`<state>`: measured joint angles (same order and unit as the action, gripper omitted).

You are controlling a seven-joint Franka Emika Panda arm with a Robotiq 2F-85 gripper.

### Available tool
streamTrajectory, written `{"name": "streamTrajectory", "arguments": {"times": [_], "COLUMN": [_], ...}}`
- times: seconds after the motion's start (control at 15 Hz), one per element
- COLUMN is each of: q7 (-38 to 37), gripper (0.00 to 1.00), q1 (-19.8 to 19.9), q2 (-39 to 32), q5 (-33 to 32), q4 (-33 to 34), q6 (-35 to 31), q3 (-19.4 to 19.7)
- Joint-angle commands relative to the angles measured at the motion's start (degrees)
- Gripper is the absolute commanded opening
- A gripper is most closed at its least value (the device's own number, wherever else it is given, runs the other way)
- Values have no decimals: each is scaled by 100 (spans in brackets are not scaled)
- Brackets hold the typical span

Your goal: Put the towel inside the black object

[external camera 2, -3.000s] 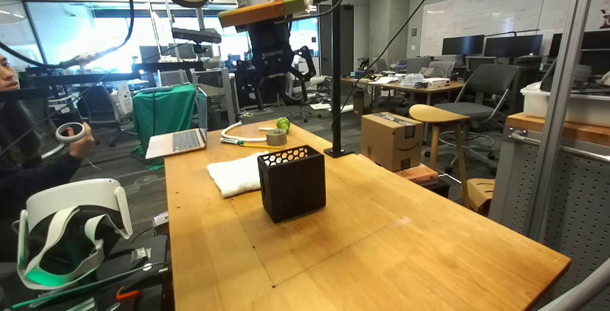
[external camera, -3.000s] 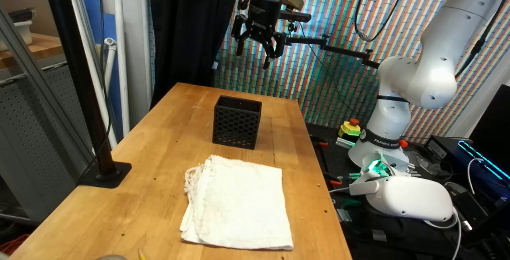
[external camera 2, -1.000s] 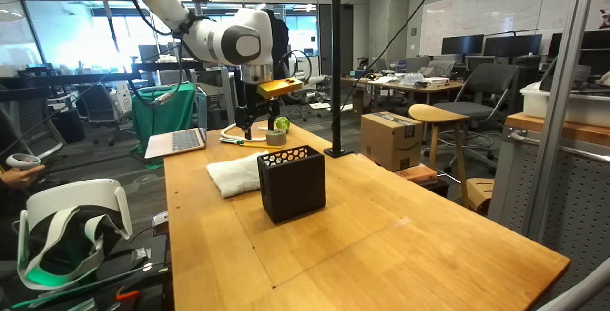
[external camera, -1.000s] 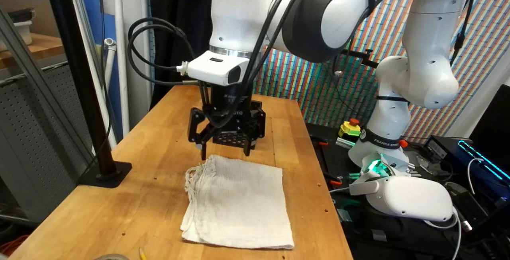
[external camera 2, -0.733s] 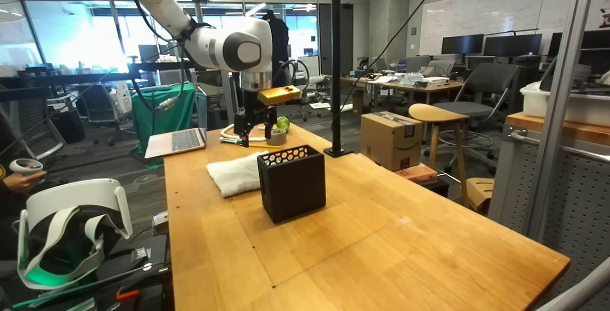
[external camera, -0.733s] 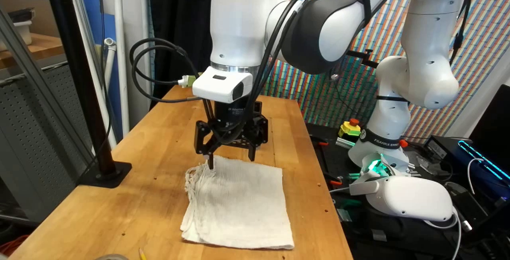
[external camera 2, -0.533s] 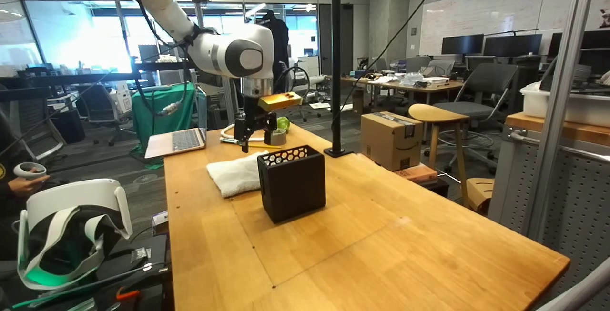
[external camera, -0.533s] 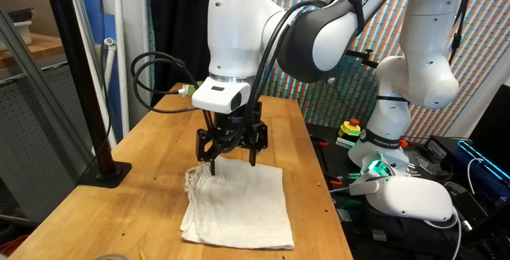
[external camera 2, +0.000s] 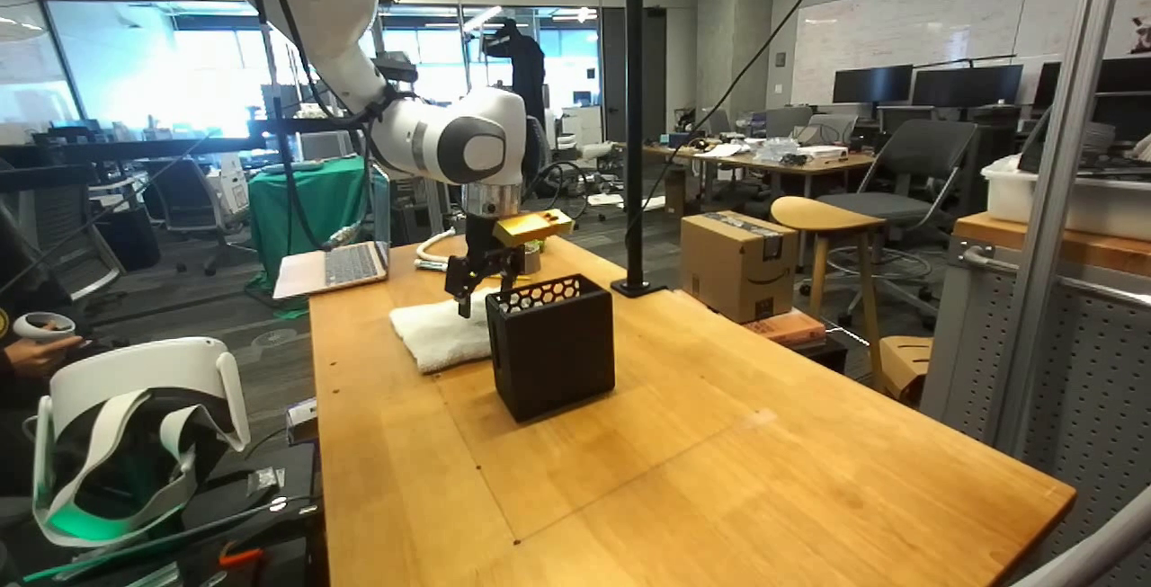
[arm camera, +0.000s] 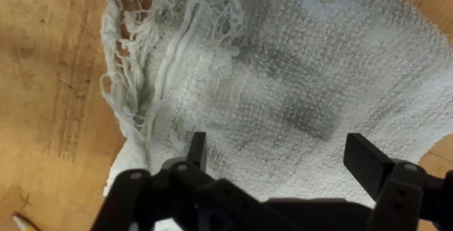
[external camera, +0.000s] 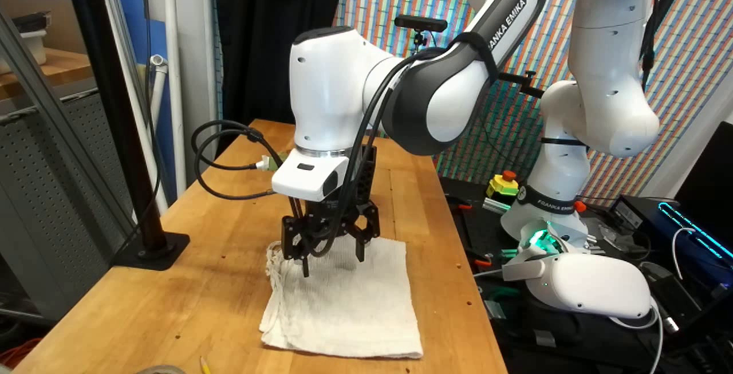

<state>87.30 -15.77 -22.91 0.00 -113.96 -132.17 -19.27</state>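
A white folded towel with a fringed edge lies flat on the wooden table; it also shows in an exterior view and fills much of the wrist view. The black object is an upright open-topped box with honeycomb holes, standing beside the towel. In an exterior view the box is mostly hidden behind my arm. My gripper points down over the towel's box-side part, also seen in an exterior view. In the wrist view its fingers are wide apart with nothing held; whether the tips touch the cloth is unclear.
A black pole stands at the table edge. A laptop, a white tube and a tape roll lie at the table end beyond the towel. A pencil lies near the towel.
My open gripper has come from high beyond the box, past it, and down over the towel, sinking further in the last half second. Towel and box have not moved.
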Motion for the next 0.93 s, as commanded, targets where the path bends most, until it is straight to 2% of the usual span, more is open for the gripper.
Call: {"name": "streamTrajectory", "arguments": {"times": [0.0, 0.33, 0.4, 0.53, 0.87], "q7": [-99, -134, -158, -177, -280], "gripper": [100, 100, 78, 66, 27], "q1": [2, 10, 13, 42, 130], "q2": [-144, -237, -249, -252, -222], "q5": [-149, -144, -152, -152, -127], "q4": [55, 2, 8, 18, 4], "q6": [-75, 17, 16, 16, -47], "q3": [-32, -50, -37, -11, 25]}}
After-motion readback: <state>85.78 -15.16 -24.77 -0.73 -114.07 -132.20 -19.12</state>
